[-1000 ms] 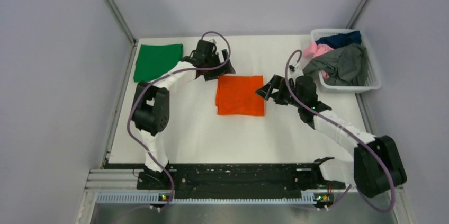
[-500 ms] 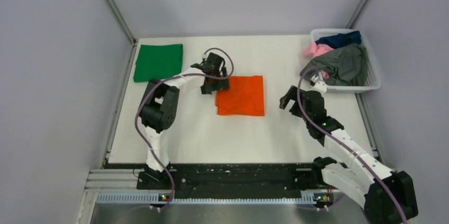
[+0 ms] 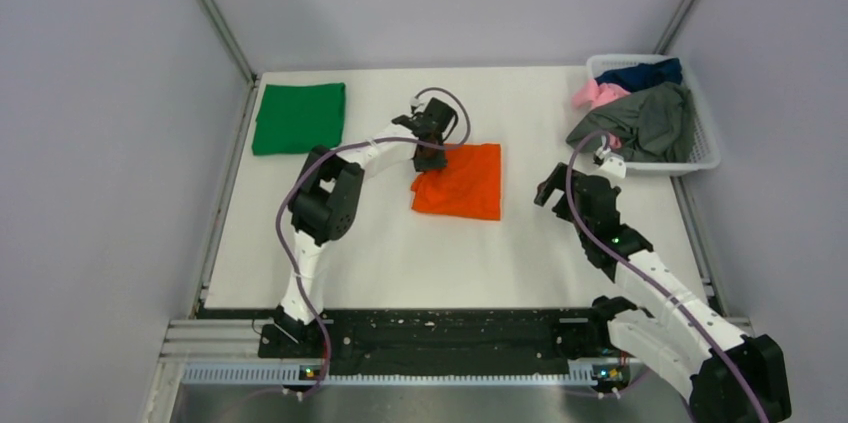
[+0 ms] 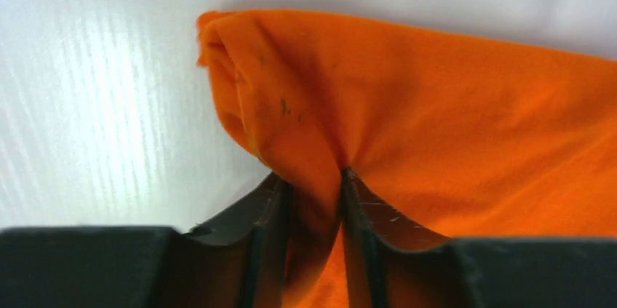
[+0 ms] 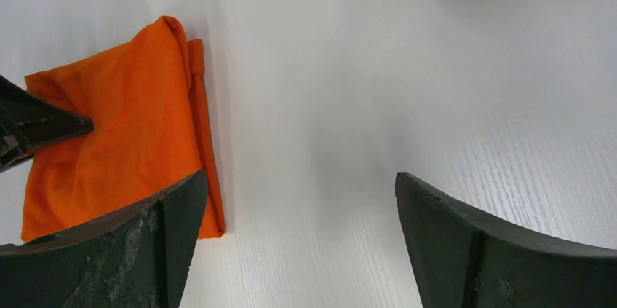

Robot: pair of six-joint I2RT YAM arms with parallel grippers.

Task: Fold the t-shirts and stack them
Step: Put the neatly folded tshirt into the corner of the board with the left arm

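Observation:
A folded orange t-shirt (image 3: 462, 181) lies mid-table. My left gripper (image 3: 432, 155) is at its far left corner, shut on a pinched fold of the orange cloth (image 4: 313, 177); the corner is bunched and slightly lifted. A folded green t-shirt (image 3: 298, 117) lies flat at the far left. Grey (image 3: 648, 123), pink (image 3: 596, 94) and navy (image 3: 640, 73) t-shirts are heaped in the basket. My right gripper (image 3: 548, 187) hovers open to the right of the orange t-shirt (image 5: 116, 140), with only bare table between its fingers (image 5: 466, 250).
The white lattice basket (image 3: 706, 149) stands at the far right corner of the table. Frame posts rise at both far corners. The arms' black base rail (image 3: 440, 338) runs along the near edge.
My left gripper came down to the orange t-shirt's far left corner and closed on it. The right arm drew back to the right, away from the orange t-shirt.

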